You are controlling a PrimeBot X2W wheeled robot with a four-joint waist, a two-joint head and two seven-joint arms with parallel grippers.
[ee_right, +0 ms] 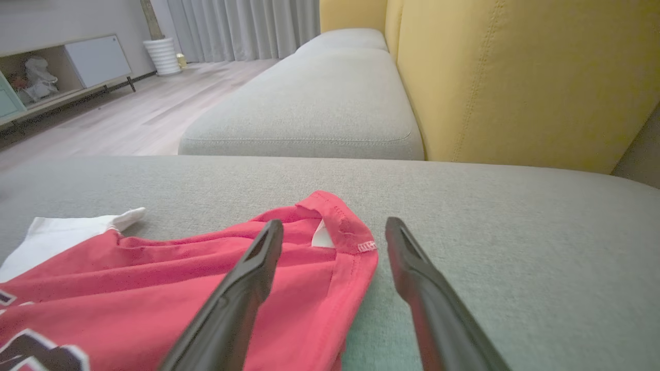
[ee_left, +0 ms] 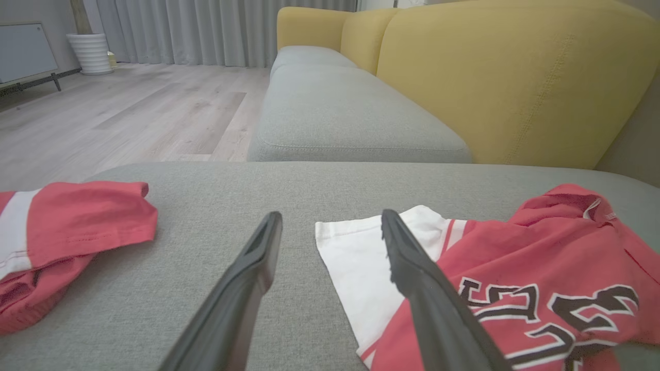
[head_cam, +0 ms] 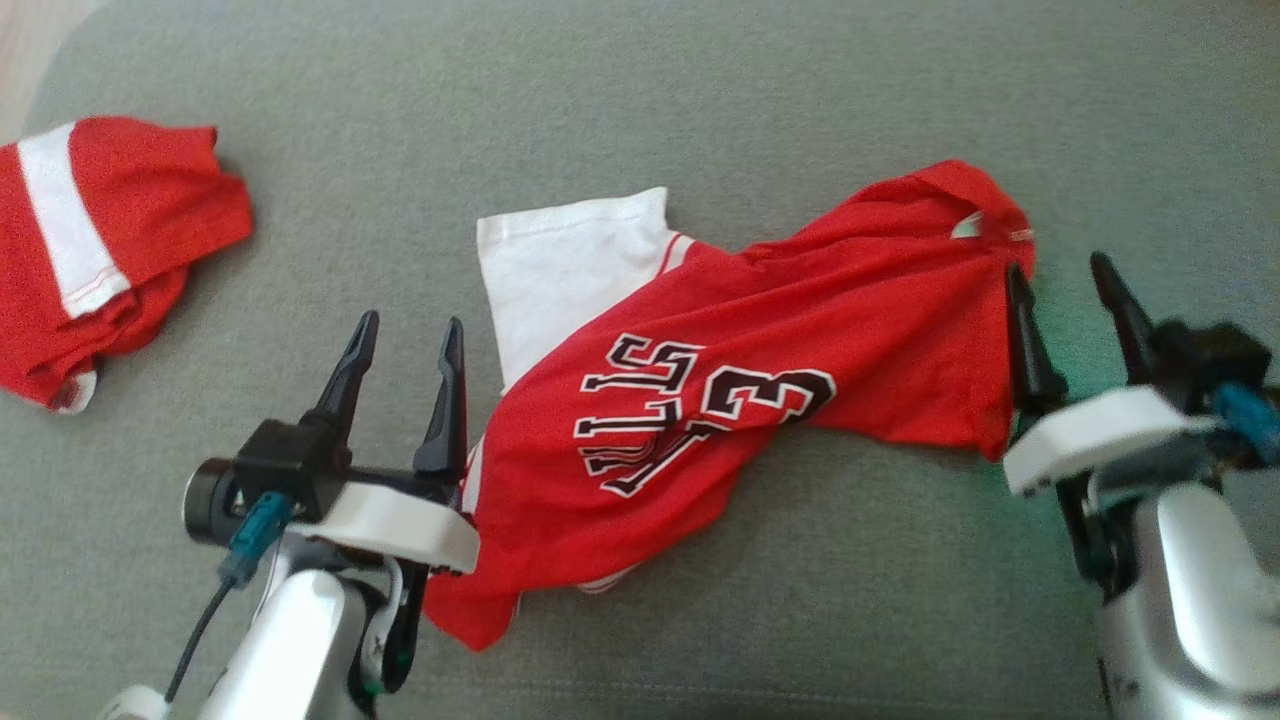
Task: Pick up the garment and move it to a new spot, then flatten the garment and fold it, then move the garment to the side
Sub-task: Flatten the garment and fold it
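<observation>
A red jersey-style garment (head_cam: 760, 390) with black-and-white lettering and a white sleeve (head_cam: 565, 270) lies crumpled across the middle of the grey cushion. My left gripper (head_cam: 410, 335) stands open just left of its lower part, nothing between the fingers; in the left wrist view the same gripper (ee_left: 330, 221) points past the white sleeve (ee_left: 361, 257). My right gripper (head_cam: 1060, 270) is open at the garment's right end, its left finger (head_cam: 1025, 330) over the red edge. In the right wrist view this gripper (ee_right: 334, 226) straddles the collar edge (ee_right: 340, 226).
A second red-and-white garment (head_cam: 95, 250) lies bunched at the cushion's far left. The grey cushion (head_cam: 700, 110) stretches bare behind the jersey. A yellow sofa back (ee_left: 505, 77) and another grey seat (ee_left: 340, 113) stand beyond, with wooden floor (ee_left: 129, 113) at left.
</observation>
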